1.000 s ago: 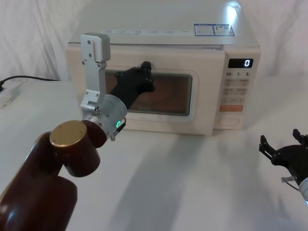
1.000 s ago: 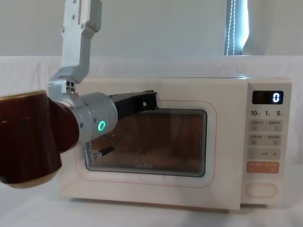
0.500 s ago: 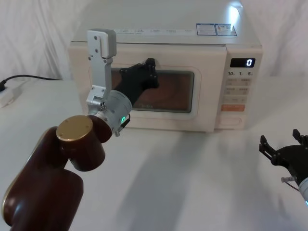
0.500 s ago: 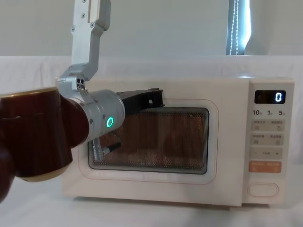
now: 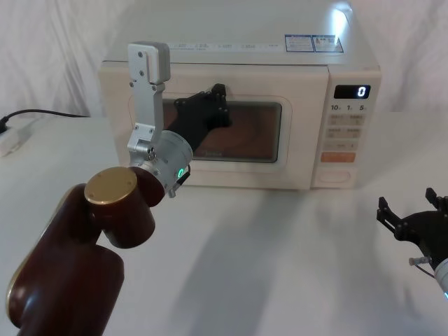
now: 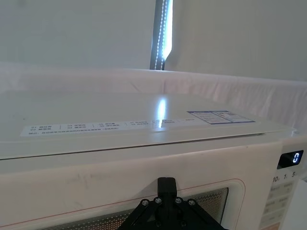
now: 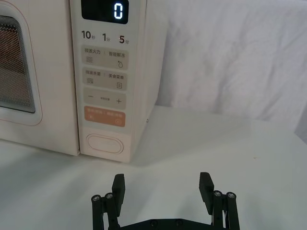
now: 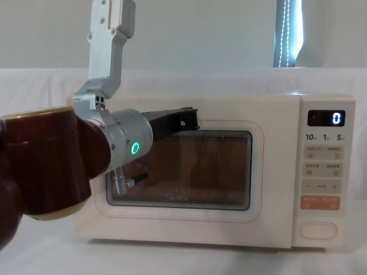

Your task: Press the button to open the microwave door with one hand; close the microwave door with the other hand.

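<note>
I'm pressing my left gripper [image 5: 218, 98], finger state unclear, on the door [image 5: 297, 150]; right gripper [image 7: 162, 187] spread, facing the button [image 7: 104, 143].

Cream oven, black tools, white cloth all round.

The microwave [image 5: 308, 77] is cream-white; its door [image 8: 189, 114] carries a dark window with a fine brown dotted mesh. At 3 o'clock of the window, a black display shows a white 0, with an orange button [image 7: 104, 116] below it and the cream outlined button [image 7: 103, 143] under that. The left tool [image 5: 217, 105] is black on a silver wrist with a green ring light and a maroon, gold-capped arm. The right tool [image 7: 163, 189] is black. The bench [image 5: 280, 259] is white.
</note>
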Motion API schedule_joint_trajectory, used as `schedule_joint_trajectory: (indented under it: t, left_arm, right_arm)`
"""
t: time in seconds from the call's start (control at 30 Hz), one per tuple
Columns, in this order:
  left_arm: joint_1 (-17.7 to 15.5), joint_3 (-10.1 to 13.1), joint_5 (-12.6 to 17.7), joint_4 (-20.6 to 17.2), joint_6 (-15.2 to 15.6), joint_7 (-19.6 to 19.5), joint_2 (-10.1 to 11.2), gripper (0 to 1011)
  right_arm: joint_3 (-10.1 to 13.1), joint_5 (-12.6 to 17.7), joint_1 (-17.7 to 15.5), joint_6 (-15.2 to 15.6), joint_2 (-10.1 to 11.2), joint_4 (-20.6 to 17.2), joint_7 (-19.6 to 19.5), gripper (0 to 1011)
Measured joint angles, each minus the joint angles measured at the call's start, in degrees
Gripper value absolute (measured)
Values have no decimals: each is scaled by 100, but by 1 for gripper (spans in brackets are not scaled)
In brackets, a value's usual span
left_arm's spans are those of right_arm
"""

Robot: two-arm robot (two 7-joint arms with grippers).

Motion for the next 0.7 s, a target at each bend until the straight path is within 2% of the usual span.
schedule_joint_trajectory:
  t: [0.7]
  left_arm:
    - [-34,-45,42,119,0,0,-70,0]
  right_arm:
    - [0,0,0,0,0,0,0,1002]
